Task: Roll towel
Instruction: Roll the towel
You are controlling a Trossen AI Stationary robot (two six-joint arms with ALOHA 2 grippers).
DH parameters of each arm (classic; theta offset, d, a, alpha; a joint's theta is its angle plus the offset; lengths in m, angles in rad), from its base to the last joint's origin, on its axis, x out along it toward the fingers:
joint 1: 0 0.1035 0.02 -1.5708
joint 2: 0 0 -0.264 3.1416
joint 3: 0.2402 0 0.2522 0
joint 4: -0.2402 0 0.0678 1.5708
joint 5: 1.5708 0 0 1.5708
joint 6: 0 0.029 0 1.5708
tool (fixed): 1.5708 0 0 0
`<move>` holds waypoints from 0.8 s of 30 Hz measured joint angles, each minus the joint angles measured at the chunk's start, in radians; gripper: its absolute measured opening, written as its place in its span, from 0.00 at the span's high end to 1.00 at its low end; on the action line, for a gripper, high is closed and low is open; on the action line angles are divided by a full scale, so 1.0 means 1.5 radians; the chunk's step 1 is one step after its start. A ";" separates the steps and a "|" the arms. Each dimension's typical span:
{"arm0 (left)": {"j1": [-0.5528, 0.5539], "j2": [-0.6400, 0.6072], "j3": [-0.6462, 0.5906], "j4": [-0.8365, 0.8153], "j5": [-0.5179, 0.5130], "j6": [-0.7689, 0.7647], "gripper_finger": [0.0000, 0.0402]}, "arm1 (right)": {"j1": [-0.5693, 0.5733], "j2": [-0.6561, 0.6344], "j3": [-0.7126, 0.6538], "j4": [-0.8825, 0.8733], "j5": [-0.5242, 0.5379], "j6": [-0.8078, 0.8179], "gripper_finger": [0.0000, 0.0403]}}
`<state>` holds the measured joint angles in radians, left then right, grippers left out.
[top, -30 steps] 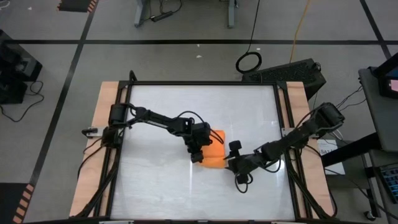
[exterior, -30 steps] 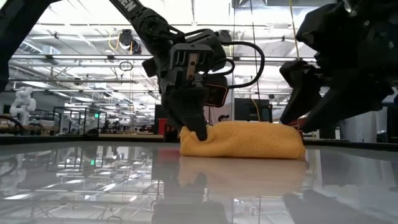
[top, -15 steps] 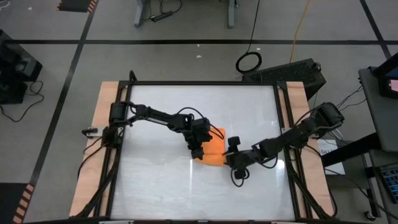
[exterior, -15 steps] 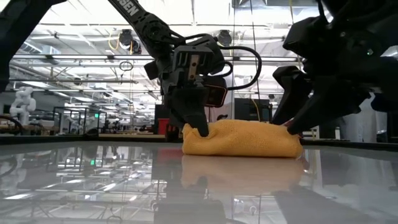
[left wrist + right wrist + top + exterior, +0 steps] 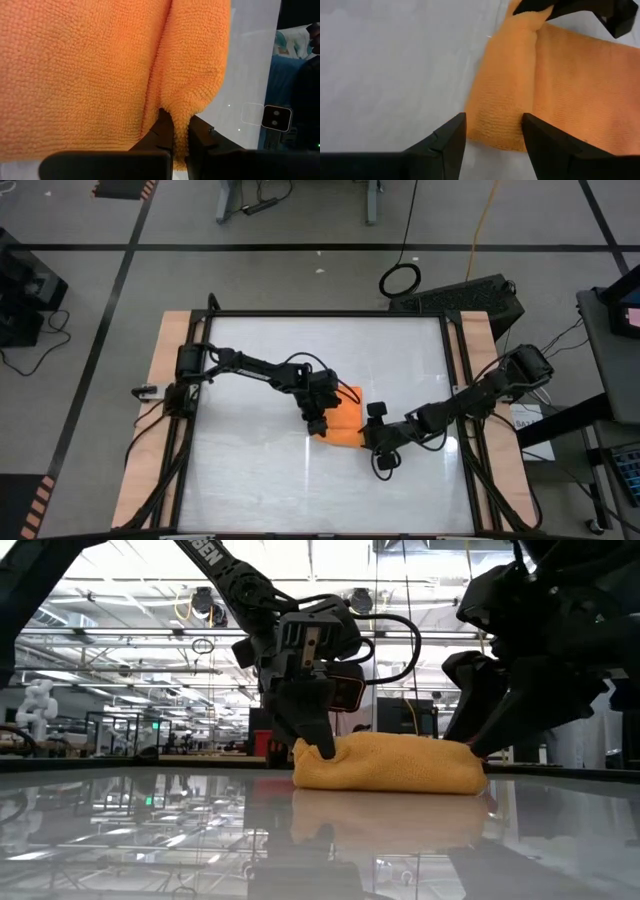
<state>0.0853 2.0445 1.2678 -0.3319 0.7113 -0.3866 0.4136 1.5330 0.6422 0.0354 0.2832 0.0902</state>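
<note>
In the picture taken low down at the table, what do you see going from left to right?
left gripper pinching one end of the towel → orange towel → right gripper at its other end.

Left end effector (image 5: pixel 318 423) is pinched nearly closed, wrist angled down; right end effector (image 5: pixel 368 436) is about half open, low.

1 overhead, 1 table-level, 2 close wrist cameras (opposite ends) share the towel (image 5: pixel 344 420).
</note>
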 joint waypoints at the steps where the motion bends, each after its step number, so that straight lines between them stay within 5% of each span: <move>1: 0.000 0.000 0.000 0.000 0.000 0.000 0.95 | 0.001 0.000 0.000 0.000 0.000 0.000 0.54; 20: -0.002 0.000 0.000 -0.003 0.002 0.001 0.95 | -0.006 0.110 0.002 0.088 0.010 0.042 0.54; 24: -0.006 0.000 0.000 -0.012 -0.005 0.015 0.92 | -0.016 0.113 0.002 0.086 0.006 0.078 0.61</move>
<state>0.0756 2.0445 1.2678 -0.3495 0.7032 -0.3638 0.3893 1.7020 0.6453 0.1644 0.2927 0.2077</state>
